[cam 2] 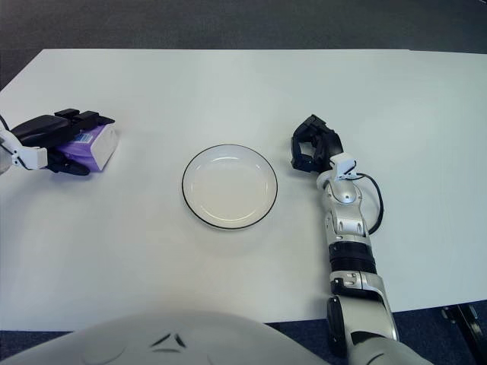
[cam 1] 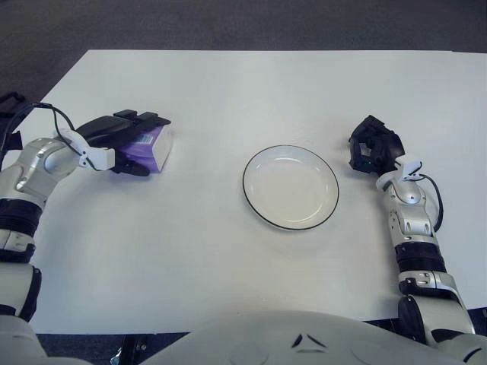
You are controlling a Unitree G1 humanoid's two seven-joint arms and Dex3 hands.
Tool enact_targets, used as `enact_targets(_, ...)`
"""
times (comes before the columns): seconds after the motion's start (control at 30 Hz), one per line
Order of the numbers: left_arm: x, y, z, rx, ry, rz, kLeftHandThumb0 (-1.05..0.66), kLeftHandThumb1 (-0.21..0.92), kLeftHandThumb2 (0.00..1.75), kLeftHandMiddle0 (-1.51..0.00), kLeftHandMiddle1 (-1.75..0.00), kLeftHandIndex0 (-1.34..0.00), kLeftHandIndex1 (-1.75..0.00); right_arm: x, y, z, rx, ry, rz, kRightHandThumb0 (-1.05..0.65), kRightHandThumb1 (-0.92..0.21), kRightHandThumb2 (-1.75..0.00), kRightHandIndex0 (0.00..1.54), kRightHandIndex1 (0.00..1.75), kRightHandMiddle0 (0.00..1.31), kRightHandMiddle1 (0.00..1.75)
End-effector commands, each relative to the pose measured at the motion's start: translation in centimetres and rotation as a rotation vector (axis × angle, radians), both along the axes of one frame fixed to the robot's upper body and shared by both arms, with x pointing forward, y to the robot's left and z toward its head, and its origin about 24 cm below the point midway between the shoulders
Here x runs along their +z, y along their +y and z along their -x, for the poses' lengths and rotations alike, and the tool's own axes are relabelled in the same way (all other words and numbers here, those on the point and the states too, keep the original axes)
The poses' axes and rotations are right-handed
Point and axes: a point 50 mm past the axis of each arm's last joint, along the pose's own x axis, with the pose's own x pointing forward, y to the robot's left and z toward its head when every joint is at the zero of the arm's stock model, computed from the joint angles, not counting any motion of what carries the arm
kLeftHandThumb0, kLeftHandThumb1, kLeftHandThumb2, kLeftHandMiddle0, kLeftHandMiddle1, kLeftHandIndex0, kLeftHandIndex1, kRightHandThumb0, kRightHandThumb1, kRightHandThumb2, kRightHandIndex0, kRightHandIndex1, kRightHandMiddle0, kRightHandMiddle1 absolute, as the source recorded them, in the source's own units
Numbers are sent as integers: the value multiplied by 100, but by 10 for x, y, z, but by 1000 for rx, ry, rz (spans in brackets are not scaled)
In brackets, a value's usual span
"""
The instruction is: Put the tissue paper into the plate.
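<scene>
the left robot hand [cam 1: 129, 141] is clamping the tissue paper pack [cam 1: 148, 148] on the bench [cam 1: 228, 91], left of the plate [cam 1: 291, 187]. it is probably light, soft and crushable, so holding its flat sides suits. the right robot hand [cam 1: 373, 148] is curling empty beside the plate.

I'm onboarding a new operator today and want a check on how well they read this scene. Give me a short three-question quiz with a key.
1. True or false: the purple-and-white tissue pack already lies in the round white black-rimmed plate.
2. Which hand grasps the pack: A) left hand, B) right hand?
3. Fill in: seen from the robot, the plate sits on the white table to the ____ of the pack.

Key: 1 false, it sits apart from the plate; 2 A, its fingers close over it; 3 right.
</scene>
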Motion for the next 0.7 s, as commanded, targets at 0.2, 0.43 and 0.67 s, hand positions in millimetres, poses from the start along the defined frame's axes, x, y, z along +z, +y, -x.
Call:
enact_targets(0.2,-24,6,1,152,-52,39,0,19,139,-79,-153,-49,-174,-63,8,36,-28,214,-66,-45,-41,-120,126,175,54,175)
enact_targets(0.43,-9,-5,6,107,-222,150,0,19,141,-77,-158,-48,-175,-63,7,36,-26,218,-61,-45,-41,-120,125,175,54,175)
enact_targets(0.67,7,-17,6,73,-359,197,0,18,144,-76,-163,-48,-175,-63,7,36,-20,216,-62,-45,-41,-121,125,175,54,175)
